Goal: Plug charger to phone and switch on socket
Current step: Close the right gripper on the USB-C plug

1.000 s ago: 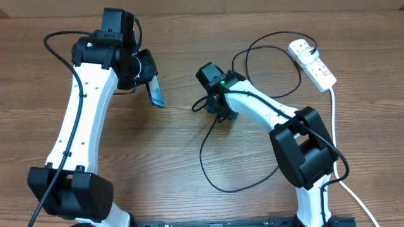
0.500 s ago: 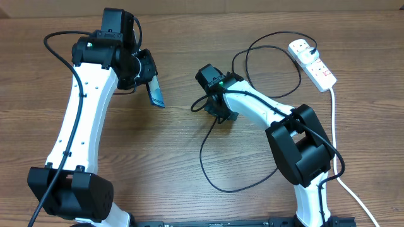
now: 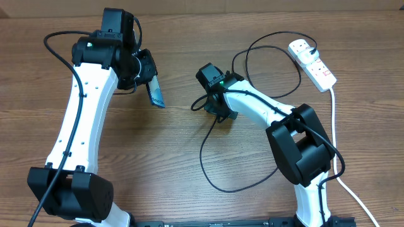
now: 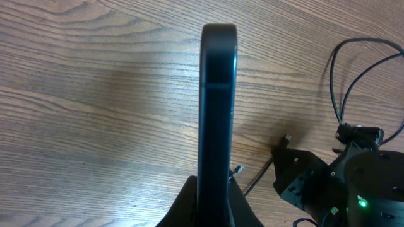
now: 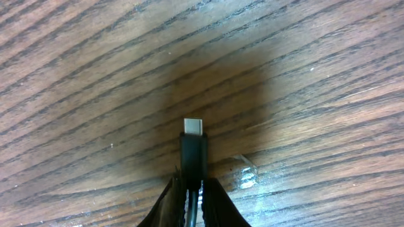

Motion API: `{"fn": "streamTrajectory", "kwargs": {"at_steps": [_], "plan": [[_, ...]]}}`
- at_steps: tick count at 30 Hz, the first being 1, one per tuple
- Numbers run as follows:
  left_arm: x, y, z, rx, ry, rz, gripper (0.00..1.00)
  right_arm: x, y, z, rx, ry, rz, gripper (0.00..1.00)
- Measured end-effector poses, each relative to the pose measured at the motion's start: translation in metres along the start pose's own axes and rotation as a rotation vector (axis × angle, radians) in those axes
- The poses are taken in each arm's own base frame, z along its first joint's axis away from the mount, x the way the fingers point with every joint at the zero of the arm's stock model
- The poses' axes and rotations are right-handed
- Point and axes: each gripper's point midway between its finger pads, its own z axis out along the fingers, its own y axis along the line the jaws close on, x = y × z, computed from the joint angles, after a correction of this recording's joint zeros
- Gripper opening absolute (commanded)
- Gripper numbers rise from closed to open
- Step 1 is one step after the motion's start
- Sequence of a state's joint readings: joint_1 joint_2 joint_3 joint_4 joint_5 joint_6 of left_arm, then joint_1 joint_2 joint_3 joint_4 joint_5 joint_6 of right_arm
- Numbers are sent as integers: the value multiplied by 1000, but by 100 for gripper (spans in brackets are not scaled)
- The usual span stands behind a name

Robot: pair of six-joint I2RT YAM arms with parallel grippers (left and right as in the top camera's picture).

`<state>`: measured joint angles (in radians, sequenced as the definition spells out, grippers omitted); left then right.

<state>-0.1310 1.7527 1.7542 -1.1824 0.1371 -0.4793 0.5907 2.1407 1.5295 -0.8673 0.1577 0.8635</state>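
Note:
The phone is held off the table, tilted on edge, with my left gripper shut on its lower end. It shows edge-on as a dark slim bar rising from that gripper in the left wrist view. My right gripper is down at the table's middle, shut on the charger's connector. The metal tip sticks out past the fingertips, just above the wood, and that gripper pinches the black body. The charger cable loops across the table to its black plug in the white socket.
The socket's thick white cord runs down the right side past the right arm's base. Cable loops lie in front of and behind the right arm. A small clear scrap lies on the wood beside the connector.
The right gripper's jaws have closed onto the connector; the arm shifted very slightly. The left arm and the phone have not moved.

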Motion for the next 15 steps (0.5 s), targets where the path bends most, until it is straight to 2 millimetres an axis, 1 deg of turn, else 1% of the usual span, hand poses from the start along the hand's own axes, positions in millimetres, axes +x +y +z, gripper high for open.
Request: {"fn": "streamTrajectory", "kwargs": {"at_steps": [4, 12, 15], "plan": [[0, 0, 0, 0, 0, 0, 4, 0, 0, 0, 0, 2, -1, 4], [0, 0, 0, 1, -1, 0, 4, 1, 1, -1, -5, 10, -14, 4], [-5, -5, 0, 23, -20, 4, 4, 4, 0, -5, -10, 49, -40, 4]]}}
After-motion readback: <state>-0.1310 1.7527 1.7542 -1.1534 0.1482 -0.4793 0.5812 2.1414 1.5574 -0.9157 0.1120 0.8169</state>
